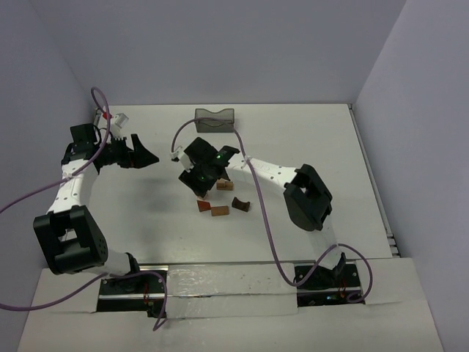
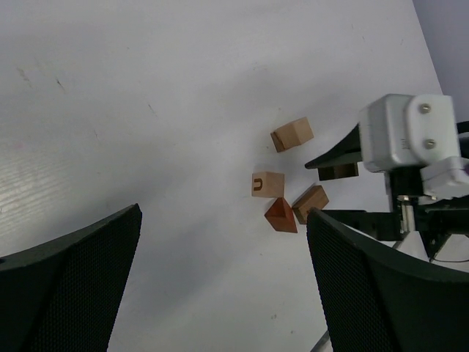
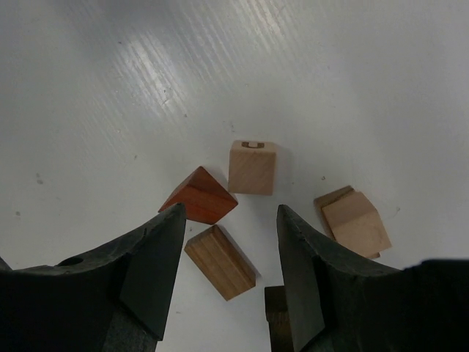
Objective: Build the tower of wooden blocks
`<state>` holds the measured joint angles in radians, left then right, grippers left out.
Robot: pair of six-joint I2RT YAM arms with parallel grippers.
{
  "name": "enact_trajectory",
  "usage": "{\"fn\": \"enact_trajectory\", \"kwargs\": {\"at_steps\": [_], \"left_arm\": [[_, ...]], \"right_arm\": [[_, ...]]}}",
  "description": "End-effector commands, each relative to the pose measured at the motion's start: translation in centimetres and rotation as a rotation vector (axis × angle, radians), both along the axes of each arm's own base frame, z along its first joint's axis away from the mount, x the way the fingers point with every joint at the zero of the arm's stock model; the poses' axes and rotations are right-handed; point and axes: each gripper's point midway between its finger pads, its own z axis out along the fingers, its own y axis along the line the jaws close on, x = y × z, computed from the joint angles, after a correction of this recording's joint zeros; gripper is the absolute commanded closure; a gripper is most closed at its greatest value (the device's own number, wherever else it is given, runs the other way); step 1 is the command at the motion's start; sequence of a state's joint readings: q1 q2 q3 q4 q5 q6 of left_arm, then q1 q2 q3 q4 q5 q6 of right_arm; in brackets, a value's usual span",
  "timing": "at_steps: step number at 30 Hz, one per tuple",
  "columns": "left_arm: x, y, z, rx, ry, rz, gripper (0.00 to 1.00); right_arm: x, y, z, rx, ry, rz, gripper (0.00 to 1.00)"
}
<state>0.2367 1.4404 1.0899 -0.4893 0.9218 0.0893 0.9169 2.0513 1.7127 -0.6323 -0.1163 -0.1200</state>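
Observation:
Several small wooden blocks lie loose on the white table. In the right wrist view I see a reddish-brown wedge (image 3: 199, 196), a tan cube (image 3: 252, 167), a tan bar (image 3: 220, 261), another tan block (image 3: 355, 221) and a dark brown block (image 3: 277, 315). My right gripper (image 3: 229, 213) is open, low over the blocks, with nothing between its fingers. In the top view it (image 1: 201, 189) hides part of the group; the wedge (image 1: 203, 206), bar (image 1: 220, 211) and dark arch (image 1: 240, 204) show. My left gripper (image 1: 150, 150) is open and empty, well left of the blocks.
A dark translucent bin (image 1: 215, 119) stands at the back of the table behind the right gripper. The left wrist view shows the blocks ahead, with the wedge (image 2: 281, 215) nearest and the right gripper's body (image 2: 407, 143) beside them. Walls enclose the table.

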Motion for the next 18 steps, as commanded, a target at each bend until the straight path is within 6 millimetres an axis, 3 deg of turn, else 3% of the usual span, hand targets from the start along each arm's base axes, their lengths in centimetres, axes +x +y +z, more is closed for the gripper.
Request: {"fn": "enact_trajectory", "kwargs": {"at_steps": [1,18], "left_arm": [[-1.0,-0.9,2.2,-0.005,-0.102,-0.074,0.01],[-2.0,-1.3,1.9,0.002,-0.125,-0.112,0.01]], "right_arm": [[0.7,1.8,0.7,0.037,-0.017,0.010,0.39],[1.4,1.7,-4.1,-0.034,-0.001,0.026,0.37]]}}
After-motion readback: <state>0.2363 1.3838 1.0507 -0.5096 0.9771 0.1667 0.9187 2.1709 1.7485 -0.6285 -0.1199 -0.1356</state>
